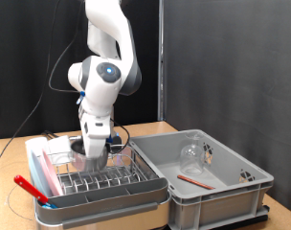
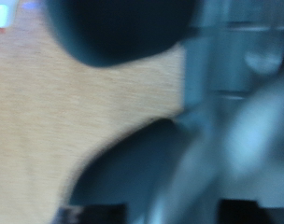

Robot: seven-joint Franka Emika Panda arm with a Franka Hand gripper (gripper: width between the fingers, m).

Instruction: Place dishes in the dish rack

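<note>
The dish rack [image 1: 107,182], chrome wire on a pale tray, stands at the exterior view's lower left. A pink plate [image 1: 45,172] stands on edge at its left end. My gripper [image 1: 94,151] is over the rack, and its fingers are hidden at a shiny rounded thing [image 1: 73,150] that may be the steel bowl. A clear glass [image 1: 191,153] and a thin red utensil [image 1: 191,178] lie in the grey tub [image 1: 232,187] at the right. The wrist view is blurred and shows wood [image 2: 77,103] and dark shapes.
A red piece [image 1: 29,187] lies at the rack's front left corner. The rack and tub stand side by side on a wooden table [image 1: 145,129]. Black curtains hang behind. Cables run down at the left.
</note>
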